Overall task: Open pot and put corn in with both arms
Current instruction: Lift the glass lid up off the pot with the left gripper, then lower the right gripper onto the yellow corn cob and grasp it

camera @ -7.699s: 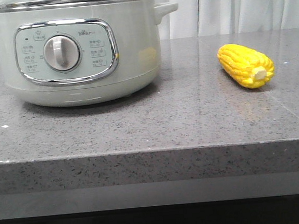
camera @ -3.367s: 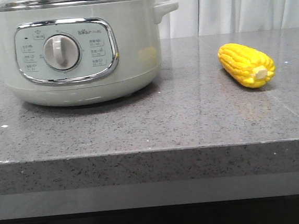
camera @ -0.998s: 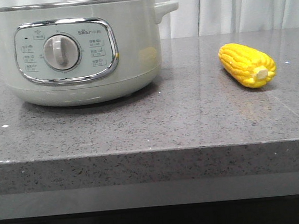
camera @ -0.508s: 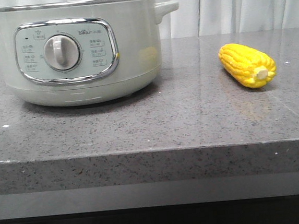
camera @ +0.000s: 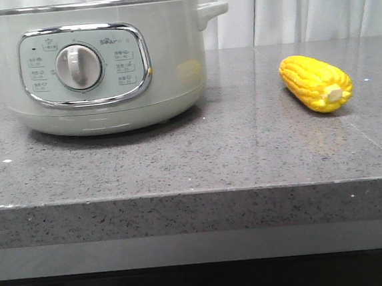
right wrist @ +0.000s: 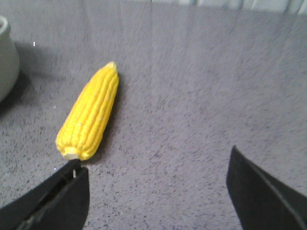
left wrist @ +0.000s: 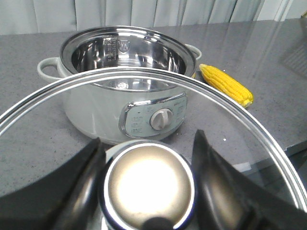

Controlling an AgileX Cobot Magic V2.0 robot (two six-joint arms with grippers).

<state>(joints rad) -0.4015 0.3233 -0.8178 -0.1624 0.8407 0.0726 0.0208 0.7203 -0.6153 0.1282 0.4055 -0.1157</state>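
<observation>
The pale grey-green pot (camera: 104, 63) stands at the left of the counter with its lid off; the left wrist view shows its bare steel inside (left wrist: 125, 55). My left gripper (left wrist: 147, 184) is shut on the round knob (left wrist: 148, 184) of the steel-rimmed glass lid (left wrist: 249, 139) and holds it raised, in front of the pot. The yellow corn (camera: 315, 82) lies on the counter to the right of the pot. In the right wrist view the corn (right wrist: 89, 118) lies off to one side ahead of my open, empty right gripper (right wrist: 158, 187). Neither gripper shows in the front view.
The grey speckled counter (camera: 192, 156) has its front edge close to the camera. White curtains (camera: 299, 6) hang behind it.
Since 7.7 s ago the lid has come off the pot and gone out of the front view. In the last second the pot and the corn have not moved.
</observation>
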